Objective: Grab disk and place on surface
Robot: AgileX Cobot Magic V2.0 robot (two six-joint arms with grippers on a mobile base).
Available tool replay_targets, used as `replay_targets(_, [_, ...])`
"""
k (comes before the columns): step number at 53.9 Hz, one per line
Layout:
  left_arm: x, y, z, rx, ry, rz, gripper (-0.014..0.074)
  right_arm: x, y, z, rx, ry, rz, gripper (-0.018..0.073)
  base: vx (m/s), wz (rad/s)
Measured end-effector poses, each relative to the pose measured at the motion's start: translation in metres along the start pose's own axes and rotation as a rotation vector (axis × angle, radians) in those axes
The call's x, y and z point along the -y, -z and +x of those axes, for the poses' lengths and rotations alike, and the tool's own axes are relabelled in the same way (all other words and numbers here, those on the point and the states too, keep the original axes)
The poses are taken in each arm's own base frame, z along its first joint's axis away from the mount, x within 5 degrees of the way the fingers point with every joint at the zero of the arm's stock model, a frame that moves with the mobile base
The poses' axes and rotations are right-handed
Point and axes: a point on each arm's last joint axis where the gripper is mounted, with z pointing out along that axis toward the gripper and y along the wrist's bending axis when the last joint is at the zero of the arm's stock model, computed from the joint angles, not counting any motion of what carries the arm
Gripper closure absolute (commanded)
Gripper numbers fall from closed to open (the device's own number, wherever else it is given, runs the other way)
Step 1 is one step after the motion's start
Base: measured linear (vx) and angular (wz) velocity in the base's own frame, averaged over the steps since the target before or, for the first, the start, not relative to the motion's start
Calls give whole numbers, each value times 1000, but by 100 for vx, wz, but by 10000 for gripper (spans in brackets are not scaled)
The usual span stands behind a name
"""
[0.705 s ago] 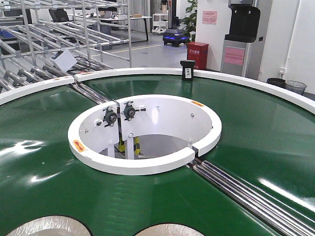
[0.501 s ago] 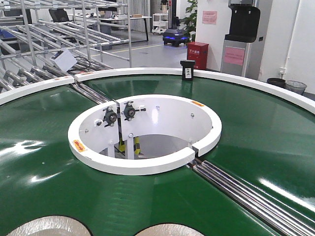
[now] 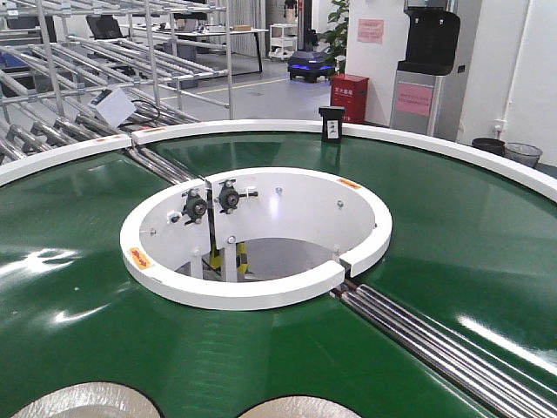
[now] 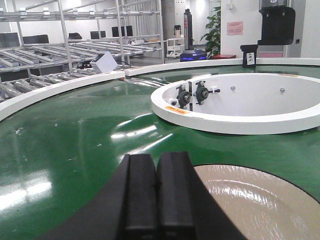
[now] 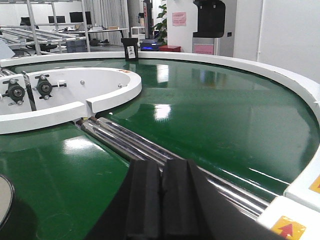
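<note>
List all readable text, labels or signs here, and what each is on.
No text reads clearly.
Pink poster on white wall: blurred.
Pink sign on grey cabinet: blurred.
White characters on red box: too small.
White label on small black stand: too small.
Orange stickers on white inner ring: unreadable.
Yellow sticker on white outer rim: red arrow, no words.

Counted: two pale disks (image 3: 83,402) (image 3: 291,407); one green conveyor belt (image 3: 452,244); one white inner ring (image 3: 252,294); two black bearing blocks (image 3: 195,206) (image 3: 229,198); two steel roller sections (image 3: 161,162) (image 3: 426,340); two pincers, namely left pincer (image 4: 156,195) and right pincer (image 5: 160,200).
</note>
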Motion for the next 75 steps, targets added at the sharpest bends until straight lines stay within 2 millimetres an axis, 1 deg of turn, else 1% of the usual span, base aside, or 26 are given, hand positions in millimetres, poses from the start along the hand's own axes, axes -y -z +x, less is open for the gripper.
replay_targets(7, [0, 0, -1, 14, 0, -1, 595, 0, 0, 0, 0, 0, 0, 568, 0, 0])
replay_targets(10, [0, 0, -5, 59, 0, -2, 595, 0, 0, -1, 12, -1, -1, 568, 0, 0])
replay_targets(15, [-1, 1, -16, 181, 0, -7, 595, -1, 0, -9, 100, -1, -11, 568, 0, 0])
replay_targets(19, [-1, 5, -34, 287, 0, -11, 595, -2, 3, -22, 210, 2, -21, 568, 0, 0])
replay_targets(22, [-1, 9, -55, 346, 0, -11, 595, -3, 7, -42, 289, 14, -26, 568, 0, 0])
replay_targets(24, [-1, 14, -73, 384, 0, -10, 595, -4, 13, -61, 345, 30, -27, 568, 0, -1])
replay_targets(26, [-1, 19, -95, 418, -4, -10, 595, -5, 21, -89, 410, 53, -25, 568, 0, -1])
replay_targets(27, [-1, 21, -109, 439, -7, -11, 595, -6, 23, -99, 429, 61, -24, 568, 0, -1])
replay_targets(28, [-1, 22, -118, 440, -12, -12, 595, -6, 27, -114, 455, 70, -22, 568, 0, -1])
replay_targets(29, [-1, 23, -132, 453, -17, -12, 595, -7, 29, -124, 468, 76, -20, 568, 0, 0])
replay_targets(30, [-1, 23, -141, 449, -25, -14, 595, -7, 30, -134, 481, 80, -19, 568, 0, 0])
replay_targets(31, [-1, 25, -155, 466, -29, -14, 595, -8, 32, -149, 493, 85, -17, 568, 0, 0])
replay_targets(32, [-1, 21, -163, 446, -36, -15, 595, -8, 32, -159, 501, 87, -16, 568, 0, 0])
replay_targets(33, [-1, 22, -177, 460, -38, -15, 595, -8, 32, -172, 504, 88, -14, 568, 0, 0])
replay_targets(34, [-1, 16, -184, 436, -40, -15, 595, -9, 31, -181, 506, 90, -13, 568, 0, 0])
replay_targets(35, [-1, 15, -197, 446, -42, -15, 595, -9, 28, -192, 501, 91, -11, 568, 0, 0])
replay_targets(39, [-1, -7, -230, 397, -40, -11, 595, -10, 14, -221, 467, 92, -5, 568, 0, 1])
replay_targets(43, [-1, -37, -249, 311, -23, -4, 595, -10, -11, -240, 404, 93, -2, 568, 0, 0])
replay_targets(46, [-1, -60, -254, 245, -3, 0, 595, -11, -30, -247, 359, 93, 0, 568, 0, 0])
replay_targets(50, [-1, -91, -252, 149, 28, 5, 595, -11, -59, -246, 278, 94, 1, 568, 0, 0])
replay_targets(53, [-1, -110, -245, 74, 51, 6, 594, -11, -73, -243, 234, 92, 1, 568, 0, 0])
replay_targets(57, [-1, -129, -231, -22, 68, 5, 587, -10, -90, -235, 172, 81, 1, 566, 0, 0])
replay_targets(62, [-1, -143, -219, -105, 71, 4, 554, -10, -101, -228, 119, 72, 2, 544, 0, 0])
replay_targets(68, [-1, -150, -211, -156, 72, 3, 479, -10, -102, -227, 117, 71, 2, 477, 0, 0])
replay_targets(72, [-1, -152, -209, -170, 72, 3, 398, -10, -102, -228, 118, 71, 2, 390, 0, 0])
replay_targets(75, [-1, -153, -209, -176, 72, 3, 325, -10, -102, -228, 118, 71, 2, 305, 0, 0])
